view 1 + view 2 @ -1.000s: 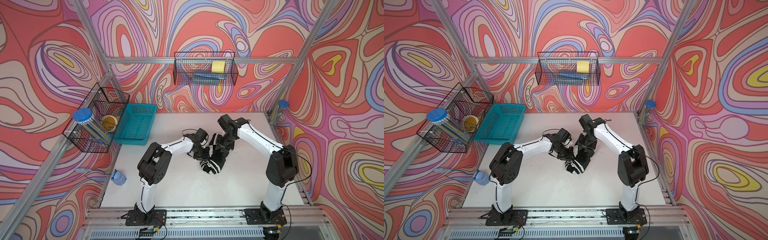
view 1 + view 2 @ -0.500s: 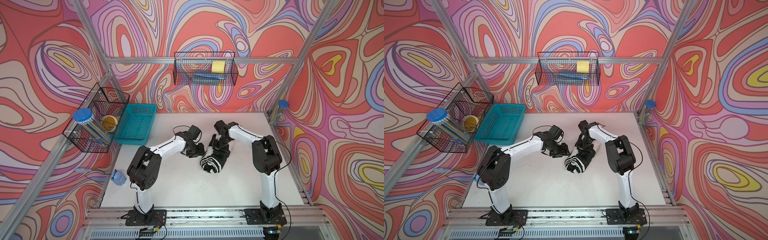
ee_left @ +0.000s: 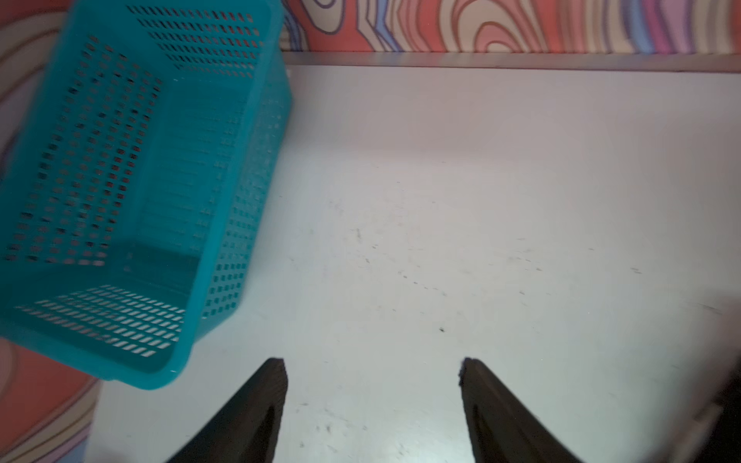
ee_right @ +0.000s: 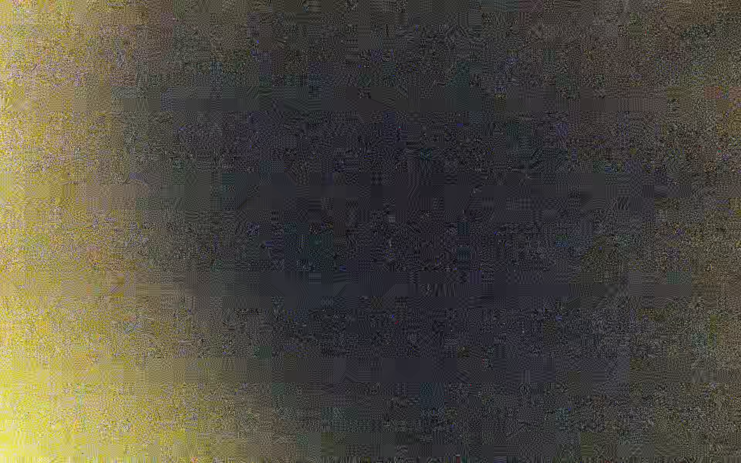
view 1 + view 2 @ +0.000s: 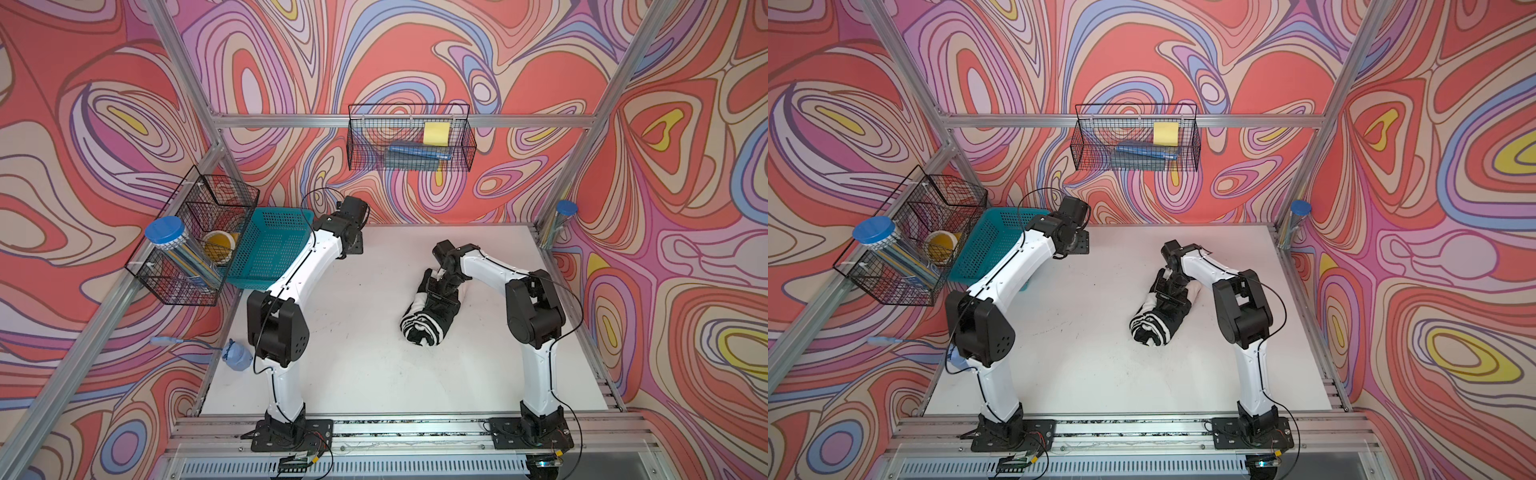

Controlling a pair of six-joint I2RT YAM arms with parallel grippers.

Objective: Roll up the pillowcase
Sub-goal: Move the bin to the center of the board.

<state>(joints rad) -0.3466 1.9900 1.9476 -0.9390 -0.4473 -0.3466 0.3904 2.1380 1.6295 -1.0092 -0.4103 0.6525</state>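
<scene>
Rolled pillowcase (image 5: 424, 326), long axis lower left to upper right; right gripper (image 5: 436, 286) on upper end, grip untellable; left gripper (image 3: 373, 364) wide, empty.

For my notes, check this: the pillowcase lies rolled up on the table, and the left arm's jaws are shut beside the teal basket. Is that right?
One thing is wrong: the left arm's jaws are open, with bare table between them, as the left wrist view shows. The rest holds: the pillowcase lies rolled up on the table, and those jaws are beside the teal basket.
</scene>
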